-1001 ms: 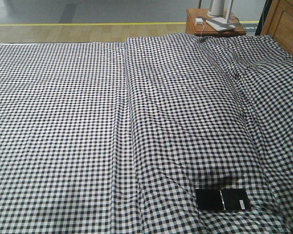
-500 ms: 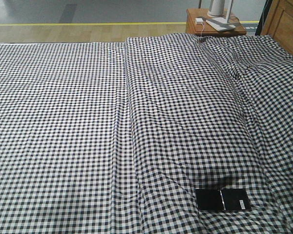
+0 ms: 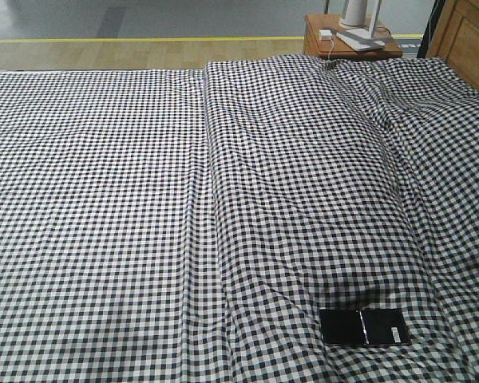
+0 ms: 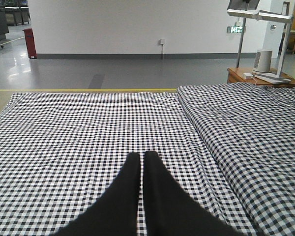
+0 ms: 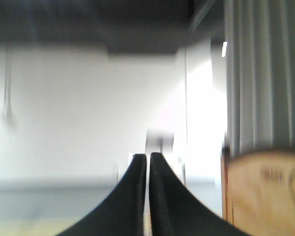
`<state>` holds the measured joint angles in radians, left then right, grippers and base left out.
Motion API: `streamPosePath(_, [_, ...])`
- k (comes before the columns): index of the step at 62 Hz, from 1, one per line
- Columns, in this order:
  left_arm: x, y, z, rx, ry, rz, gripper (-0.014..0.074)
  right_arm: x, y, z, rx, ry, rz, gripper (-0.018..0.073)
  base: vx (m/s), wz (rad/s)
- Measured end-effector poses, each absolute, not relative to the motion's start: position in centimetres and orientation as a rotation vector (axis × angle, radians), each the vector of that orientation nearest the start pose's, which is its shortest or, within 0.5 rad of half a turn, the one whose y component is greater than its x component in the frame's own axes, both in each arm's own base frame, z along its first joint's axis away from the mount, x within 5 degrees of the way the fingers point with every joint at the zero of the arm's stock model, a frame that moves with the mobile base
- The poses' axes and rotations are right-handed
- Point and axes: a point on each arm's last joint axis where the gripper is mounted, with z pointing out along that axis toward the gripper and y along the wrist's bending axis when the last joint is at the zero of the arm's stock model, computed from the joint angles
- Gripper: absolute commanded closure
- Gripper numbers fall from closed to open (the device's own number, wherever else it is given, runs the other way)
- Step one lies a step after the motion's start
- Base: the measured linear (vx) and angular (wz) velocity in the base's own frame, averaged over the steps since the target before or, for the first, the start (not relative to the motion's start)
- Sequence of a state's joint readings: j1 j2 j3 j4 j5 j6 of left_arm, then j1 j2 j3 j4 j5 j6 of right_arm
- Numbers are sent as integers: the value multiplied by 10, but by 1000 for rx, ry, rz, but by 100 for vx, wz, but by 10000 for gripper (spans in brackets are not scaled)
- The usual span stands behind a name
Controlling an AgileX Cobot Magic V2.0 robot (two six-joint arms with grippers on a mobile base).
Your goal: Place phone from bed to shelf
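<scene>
The front view is sharp and evenly lit. The bed (image 3: 104, 199) shows only soft shadows along its folds. One darker shadow lies just above the phone (image 3: 363, 327), whose glossy face carries a thin pale reflection. The left wrist view is bright and diffuse. Its floor (image 4: 49, 73) has white glare at the far left, and the left gripper (image 4: 141, 154) is slightly soft at the edges. The right wrist view is heavily blurred, with a burnt-out white patch right of centre and a dark top.
</scene>
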<state>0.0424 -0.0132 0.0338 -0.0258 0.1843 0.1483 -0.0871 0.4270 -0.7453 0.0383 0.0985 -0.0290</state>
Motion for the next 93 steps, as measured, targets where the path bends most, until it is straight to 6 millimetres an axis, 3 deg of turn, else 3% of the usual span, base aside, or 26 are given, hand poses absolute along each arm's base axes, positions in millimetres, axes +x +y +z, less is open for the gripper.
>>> streamPosePath(7, [56,2,186,72,1688,120,595,107,-8,424,63,1511,-55,476,0,0])
streamPosePath(16, [56,2,186,72,1688,120,595,157,-12,400,72,1803,-43,288,0,0])
streamPosePath(30, [56,2,186,72,1688,120,595,199,-16,363,82,2048,-32,-93,0,0])
streamPosePath(35, [56,2,186,72,1688,120,595,209,-17,354,86,2089,-30,-170,0,0])
streamPosePath(45, [56,2,186,72,1688,120,595,221,-18,341,140,2169,0,-158,0,0])
streamPosePath(55, [56,2,186,72,1688,120,595,231,-27,324,207,2375,-2,-153,0,0])
streamPosePath(64, [56,2,186,72,1688,120,595,244,-56,309,297,2603,-6,-146,0,0])
streamPosePath(70, [56,2,186,72,1688,120,595,253,-76,294,355,2682,110,-139,0,0])
streamPosePath(81, [56,2,186,72,1688,120,595,278,-99,256,386,2692,367,-109,0,0])
streamPosePath(93, [56,2,186,72,1688,120,595,308,-109,194,350,2755,532,-97,0,0])
